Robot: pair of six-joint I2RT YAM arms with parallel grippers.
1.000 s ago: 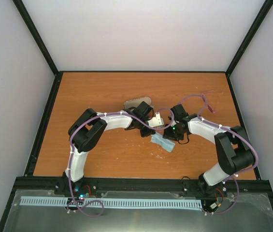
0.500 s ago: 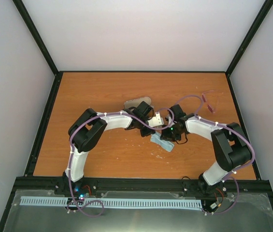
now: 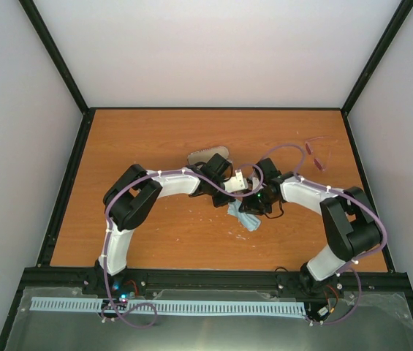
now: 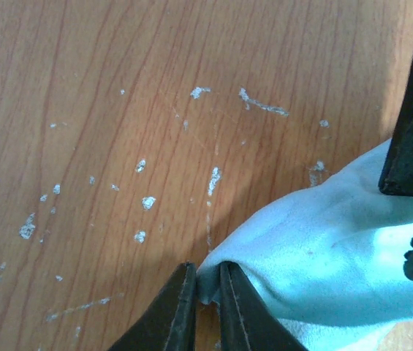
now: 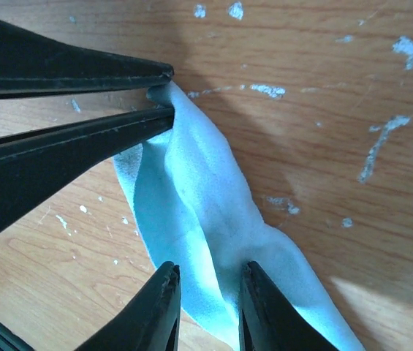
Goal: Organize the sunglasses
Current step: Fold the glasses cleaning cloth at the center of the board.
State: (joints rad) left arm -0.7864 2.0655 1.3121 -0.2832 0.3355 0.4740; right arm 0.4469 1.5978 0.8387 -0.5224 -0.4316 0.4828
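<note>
Pinched blue cloth [image 5: 191, 197] w/ left gripper [image 4: 202, 300], right gripper's jaws parted at it, at table [image 3: 133, 139] centre. Saw sunglasses [image 3: 314, 154] far right, well apart. Probably risked the left's shallow tip-hold slipping if pulled taut unevenly.

- The left arm [image 3: 168, 183] folds at the elbow and reaches rightward toward the middle; the right arm [image 3: 310, 193] mirrors it, reaching leftward.
- Both wrists meet near the centre, angled downward and close together.
- The left gripper [image 4: 205, 276] has its jaws almost together, pinching a corner of the blue cloth [image 4: 323, 248].
- The right gripper [image 5: 207, 278] has its jaws narrowly parted, pressing on a raised fold of that cloth.
</note>
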